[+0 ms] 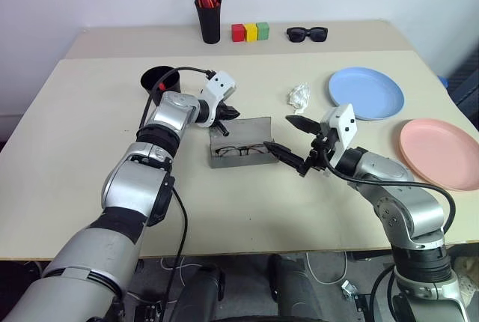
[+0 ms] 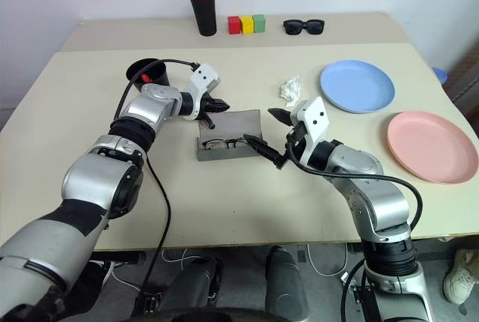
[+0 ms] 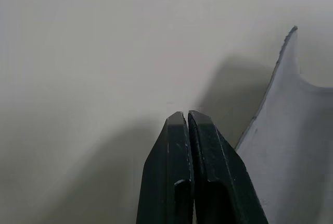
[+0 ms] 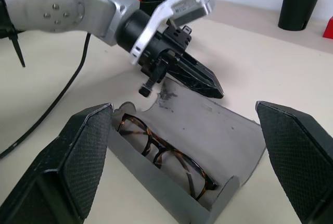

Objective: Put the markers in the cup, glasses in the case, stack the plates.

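Beige and matte, the worktop (image 1: 90,187) is set against a white wall. Near its middle the grey case (image 1: 241,144) is seen lying open, its lid raised toward the far side, and the glasses (image 1: 241,150) are laid inside its lower half, lenses along the length of the case. The left gripper (image 1: 230,111) is held just behind the raised lid, at its left end, its two black fingers pressed together with nothing between them; whether the lid is touched cannot be told. The left arm is stretched forward across the worktop, the wrist bent so that the gripper is pointed to the right and slightly downward. The right gripper (image 1: 290,142) is held just to the right of the case, its fingers spread wide and empty, one finger lying close to the case's right end and the other raised toward the far side. The right arm is bent at the elbow, its gripper aimed leftward and roughly level.

The black cup (image 1: 160,80) is placed beyond the left arm, with something red seen inside it in the right wrist view. The light blue plate (image 1: 367,93) and the salmon pink plate (image 1: 441,153) are laid apart on the right side, unstacked. A crumpled white scrap (image 1: 299,96) is seen between the case and the blue plate. Along the far edge a black pen holder (image 1: 209,19), three coloured blocks (image 1: 250,32) and black sunglasses (image 1: 307,34) are lined up.
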Motion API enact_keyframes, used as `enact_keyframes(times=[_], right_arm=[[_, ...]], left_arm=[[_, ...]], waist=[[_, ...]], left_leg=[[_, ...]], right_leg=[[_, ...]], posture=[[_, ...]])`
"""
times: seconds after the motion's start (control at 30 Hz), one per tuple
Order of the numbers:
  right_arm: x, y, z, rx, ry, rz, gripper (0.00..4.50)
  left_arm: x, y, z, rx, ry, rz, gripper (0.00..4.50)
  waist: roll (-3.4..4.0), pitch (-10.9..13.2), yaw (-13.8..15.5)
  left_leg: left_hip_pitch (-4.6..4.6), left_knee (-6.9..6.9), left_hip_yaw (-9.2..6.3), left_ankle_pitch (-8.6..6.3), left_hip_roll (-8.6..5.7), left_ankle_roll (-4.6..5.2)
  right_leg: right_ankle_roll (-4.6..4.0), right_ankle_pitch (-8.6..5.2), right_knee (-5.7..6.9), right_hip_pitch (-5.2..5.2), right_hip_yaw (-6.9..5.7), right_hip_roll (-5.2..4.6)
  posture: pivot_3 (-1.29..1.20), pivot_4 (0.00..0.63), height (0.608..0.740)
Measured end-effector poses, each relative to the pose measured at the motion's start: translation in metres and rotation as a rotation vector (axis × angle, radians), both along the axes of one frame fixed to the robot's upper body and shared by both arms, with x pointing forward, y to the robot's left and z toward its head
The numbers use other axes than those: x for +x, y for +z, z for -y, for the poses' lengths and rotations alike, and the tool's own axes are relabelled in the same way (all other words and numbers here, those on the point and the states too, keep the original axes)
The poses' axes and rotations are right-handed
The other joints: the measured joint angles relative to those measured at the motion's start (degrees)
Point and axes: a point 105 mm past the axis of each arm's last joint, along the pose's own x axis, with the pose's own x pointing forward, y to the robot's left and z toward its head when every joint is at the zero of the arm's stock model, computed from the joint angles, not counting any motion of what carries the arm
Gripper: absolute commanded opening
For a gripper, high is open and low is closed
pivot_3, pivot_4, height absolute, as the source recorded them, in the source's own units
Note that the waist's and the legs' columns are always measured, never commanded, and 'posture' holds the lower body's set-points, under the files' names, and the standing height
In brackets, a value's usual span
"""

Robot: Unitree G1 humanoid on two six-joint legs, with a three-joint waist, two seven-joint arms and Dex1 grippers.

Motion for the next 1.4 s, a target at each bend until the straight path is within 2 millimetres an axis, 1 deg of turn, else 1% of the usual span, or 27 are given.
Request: enact_keyframes(times=[0.13,0.3,0.4,0.5,0.77,0.83,0.93,1.03,1.1,1.17,1.23,1.27,1.33,1.4], right_arm=[[0.001,-0.002,-0.002,-0.011,0.002,0.003,4.5],[0.003,0.0,-0.004,-0.022,0.003,0.022,4.5],[0.005,-0.002,-0.001,-0.028,-0.008,0.015,4.5],[0.007,-0.003,0.0,-0.034,-0.015,0.014,4.5],[0.01,-0.001,0.002,-0.05,-0.028,0.043,4.5],[0.011,0.0,0.002,-0.051,-0.03,0.048,4.5],[0.012,-0.002,0.003,-0.055,-0.038,0.041,4.5],[0.013,-0.003,0.004,-0.061,-0.043,0.042,4.5],[0.013,-0.003,0.004,-0.063,-0.044,0.042,4.5],[0.013,-0.003,0.004,-0.063,-0.045,0.042,4.5],[0.013,-0.003,0.004,-0.063,-0.046,0.042,4.5],[0.013,-0.003,0.004,-0.063,-0.045,0.043,4.5],[0.013,-0.003,0.004,-0.064,-0.045,0.042,4.5],[0.013,-0.003,0.004,-0.066,-0.046,0.044,4.5]], left_arm=[[-0.007,0.007,-0.001,-0.021,-0.042,-0.025,0.07],[-0.022,0.003,-0.011,-0.017,-0.098,-0.07,0.07],[-0.032,-0.005,-0.015,0.001,-0.117,-0.093,0.07],[-0.034,-0.015,-0.015,-0.016,-0.087,-0.126,0.07],[-0.044,0.006,-0.003,-0.07,-0.131,-0.134,0.07],[-0.046,0.006,-0.002,-0.09,-0.129,-0.156,0.07],[-0.052,-0.001,-0.001,-0.117,-0.124,-0.209,0.07],[-0.046,0.002,-0.003,-0.111,-0.092,-0.141,0.07],[-0.036,0.012,-0.009,-0.127,-0.036,-0.05,0.07],[-0.026,0.022,-0.02,-0.144,0.035,0.028,0.07],[-0.021,0.03,-0.031,-0.141,0.08,0.084,0.07],[-0.02,0.033,-0.036,-0.14,0.096,0.105,0.07],[-0.025,0.035,-0.046,-0.157,0.115,0.13,0.07],[-0.033,0.027,-0.053,-0.188,0.135,0.119,0.07]], waist=[[0.0,0.0,-0.2],[0.01,-0.01,-0.31],[0.02,-0.01,-0.15],[0.01,0.0,0.17],[0.01,0.0,-0.01],[0.01,-0.01,-0.05],[0.01,-0.01,-0.12],[0.01,-0.01,0.0],[0.01,-0.01,0.08],[0.01,-0.01,0.04],[0.01,-0.01,0.02],[0.01,-0.01,0.04],[0.02,-0.01,-0.07],[0.03,-0.01,-0.07]], left_leg=[[0.02,0.02,0.0,0.0,0.0,0.0],[0.02,0.04,-0.01,0.0,0.0,0.0],[0.01,0.09,-0.02,0.0,0.0,0.0],[-0.08,0.29,-0.09,-0.01,-0.02,0.0],[-0.05,0.39,-0.09,-0.03,-0.03,0.04],[-0.04,0.39,-0.08,-0.03,-0.03,0.04],[-0.04,0.4,-0.09,-0.03,-0.03,0.03],[-0.04,0.42,-0.09,-0.03,-0.03,0.03],[-0.03,0.44,-0.09,-0.02,-0.03,0.02],[-0.03,0.44,-0.09,-0.03,-0.03,0.02],[-0.03,0.44,-0.09,-0.03,-0.03,0.02],[-0.04,0.44,-0.08,-0.03,-0.03,0.02],[-0.03,0.43,-0.07,-0.03,-0.03,0.02],[-0.03,0.43,-0.07,-0.03,-0.03,0.02]], right_leg=[[0.0,0.0,0.05,0.0,0.01,0.0],[0.0,0.0,0.09,-0.01,0.01,0.0],[-0.01,0.0,0.11,-0.01,0.02,0.0],[-0.01,0.0,0.19,-0.01,0.0,0.0],[0.0,0.0,0.31,0.0,0.01,0.0],[0.0,0.0,0.33,0.0,0.01,0.0],[-0.01,-0.01,0.36,-0.01,0.01,0.0],[-0.01,-0.01,0.39,-0.01,0.02,0.0],[-0.01,0.0,0.4,-0.01,0.03,0.0],[-0.01,0.0,0.4,-0.02,0.03,0.0],[-0.01,0.0,0.4,-0.02,0.03,0.0],[-0.01,0.0,0.4,-0.02,0.03,0.0],[-0.01,0.0,0.42,-0.02,0.05,0.0],[-0.02,-0.01,0.45,-0.03,0.06,0.0]], posture=[[0.0,0.15,0.74],[0.0,0.15,0.74],[0.0,0.15,0.74],[0.0,0.15,0.74],[0.0,0.15,0.74],[0.0,0.15,0.74],[0.0,0.15,0.74],[0.0,0.15,0.74],[0.0,0.15,0.74],[0.0,0.15,0.74],[0.0,0.15,0.74],[0.0,0.15,0.74],[0.0,0.15,0.74],[0.0,0.15,0.74]])
